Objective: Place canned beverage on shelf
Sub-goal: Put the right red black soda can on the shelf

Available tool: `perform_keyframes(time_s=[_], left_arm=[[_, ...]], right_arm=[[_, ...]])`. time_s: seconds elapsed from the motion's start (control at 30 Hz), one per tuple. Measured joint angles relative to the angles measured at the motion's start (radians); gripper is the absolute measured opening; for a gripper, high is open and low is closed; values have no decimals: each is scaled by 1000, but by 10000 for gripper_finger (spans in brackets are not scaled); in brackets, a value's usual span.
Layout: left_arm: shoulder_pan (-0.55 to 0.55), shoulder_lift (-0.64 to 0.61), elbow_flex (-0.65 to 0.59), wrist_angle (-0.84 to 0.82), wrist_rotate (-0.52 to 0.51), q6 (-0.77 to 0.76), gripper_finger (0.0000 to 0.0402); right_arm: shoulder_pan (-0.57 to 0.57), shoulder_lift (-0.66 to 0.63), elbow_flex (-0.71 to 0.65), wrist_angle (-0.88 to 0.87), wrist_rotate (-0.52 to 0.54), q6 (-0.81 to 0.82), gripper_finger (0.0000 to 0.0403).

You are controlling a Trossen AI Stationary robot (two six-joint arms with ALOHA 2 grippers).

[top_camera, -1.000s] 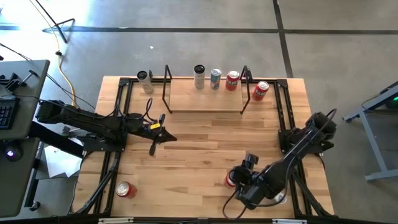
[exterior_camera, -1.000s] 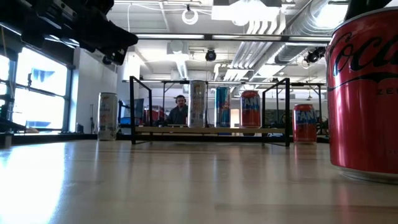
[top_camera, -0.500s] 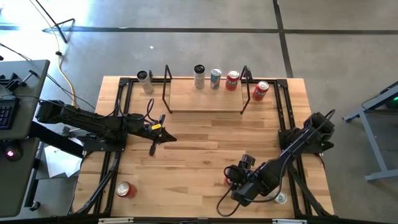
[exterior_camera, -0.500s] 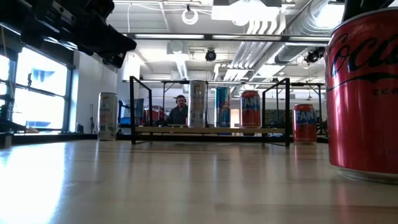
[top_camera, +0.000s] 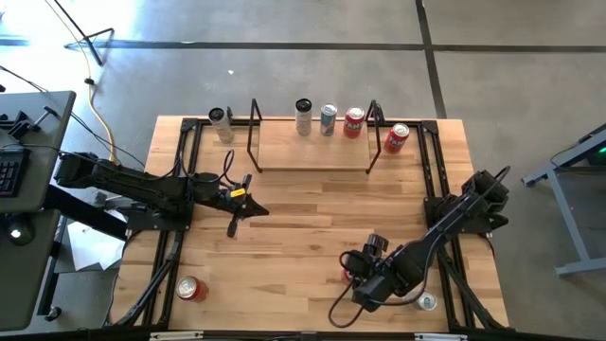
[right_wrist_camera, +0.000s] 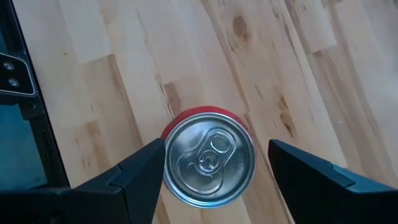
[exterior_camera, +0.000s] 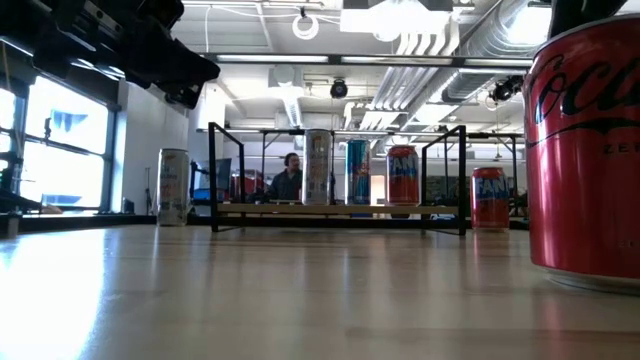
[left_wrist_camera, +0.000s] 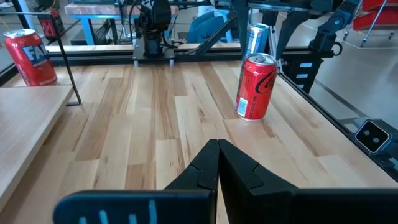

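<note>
We see the right gripper (right_wrist_camera: pixel 210 165) at about 5 o'clock on the table (top_camera: pixel 312 213), directly above a red cola can (right_wrist_camera: pixel 209 157) – fingers (right_wrist_camera: pixel 140 171) spread wide on either side, not touching it. The can stands upright on the tabletop, well apart from the shelf (top_camera: pixel 312 142) at 12 o'clock, which carries three cans. Left gripper (left_wrist_camera: pixel 217 163) waits at 9 o'clock – pinched closed, holding nothing.
</note>
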State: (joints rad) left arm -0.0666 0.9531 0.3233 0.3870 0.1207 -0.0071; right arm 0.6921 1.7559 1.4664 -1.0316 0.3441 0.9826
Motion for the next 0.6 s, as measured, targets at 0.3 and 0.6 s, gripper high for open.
perform_keyframes(time_s=[0.3, 0.6], left_arm=[[0, 0, 0, 0, 0, -8, 0], [0, 0, 0, -2, 0, -16, 0]], right_arm=[[-14, 0, 92, -109, -93, 68, 271], [-37, 0, 89, -96, -112, 99, 271]])
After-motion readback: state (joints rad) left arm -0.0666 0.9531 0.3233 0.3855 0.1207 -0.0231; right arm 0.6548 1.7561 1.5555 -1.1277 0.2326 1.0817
